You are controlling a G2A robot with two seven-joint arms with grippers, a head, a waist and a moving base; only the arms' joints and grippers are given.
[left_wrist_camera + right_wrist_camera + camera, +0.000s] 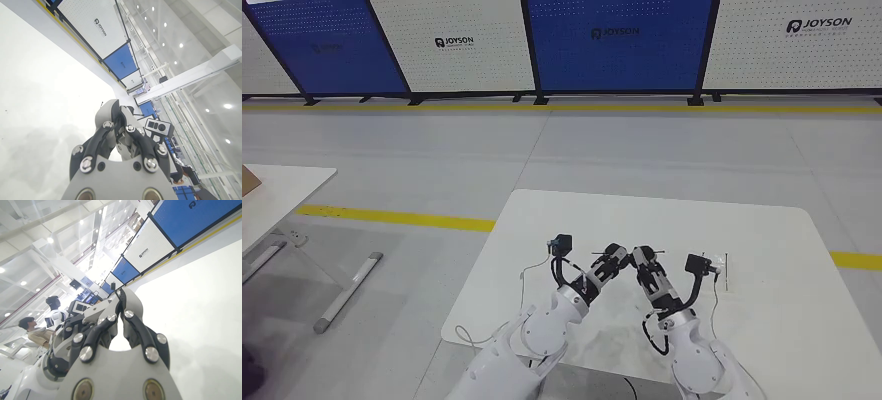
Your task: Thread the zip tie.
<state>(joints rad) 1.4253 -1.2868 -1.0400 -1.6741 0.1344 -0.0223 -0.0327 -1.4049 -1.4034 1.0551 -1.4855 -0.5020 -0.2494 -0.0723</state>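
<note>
Over the middle of the white table (762, 300) my two grippers meet tip to tip. My left gripper (616, 256) is shut, and a thin black tip of the zip tie (102, 103) pokes out beside its fingertips (110, 106). Facing it, my right gripper (638, 257) (122, 292) is shut on the black zip tie, whose square head (113, 285) stands out past the fingertips. From above, short black ends of the zip tie (595, 251) show on either side of the grippers. The stretch between the jaws is hidden.
The table's far edge (662, 200) and left edge (477, 270) border grey floor. A second white table (282, 195) stands far left. A thin white piece (726, 268) lies just right of the right arm. Blue and white panels (622, 40) line the back.
</note>
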